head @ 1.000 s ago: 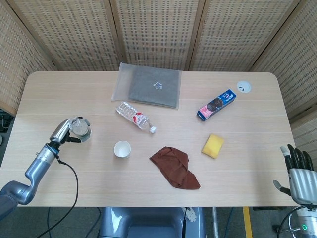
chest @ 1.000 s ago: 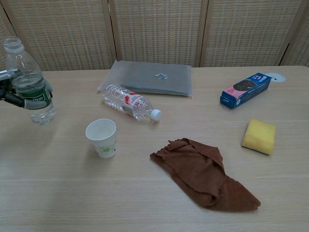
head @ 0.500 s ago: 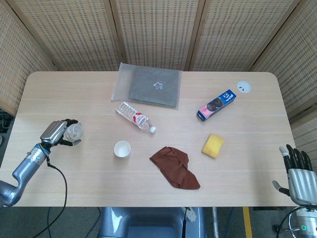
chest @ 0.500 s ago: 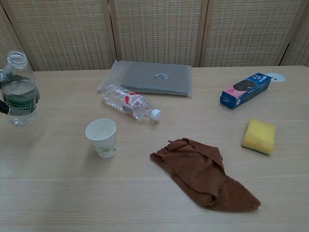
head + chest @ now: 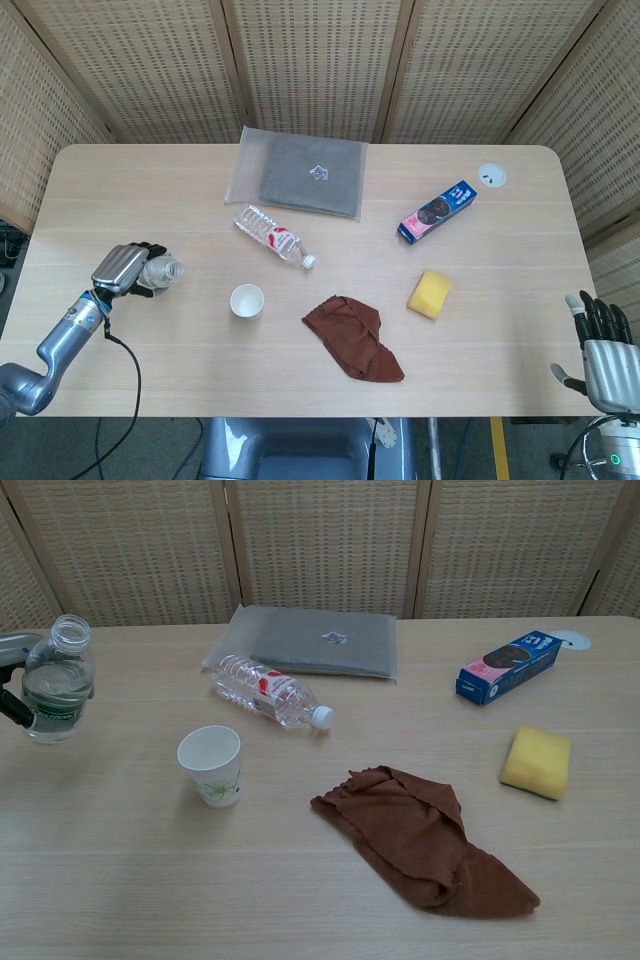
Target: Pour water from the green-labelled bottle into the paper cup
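A light wood-grain table with rounded corners (image 5: 150, 380) carries the objects. Near its far edge lies a flat grey pad in a translucent plastic sleeve (image 5: 300, 172). Just in front of the pad, a clear plastic bottle with a red label and white cap (image 5: 273, 235) lies on its side, cap pointing toward the near right. A white paper cup with a green leaf print (image 5: 211, 765) stands upright, near the bottle. A crumpled brown cloth (image 5: 353, 337) lies right of the cup; a yellow sponge (image 5: 430, 294) sits further right. A blue biscuit box (image 5: 436, 212) lies diagonally beyond the sponge. A small white disc (image 5: 492, 175), possibly a cable grommet, sits at the far right.
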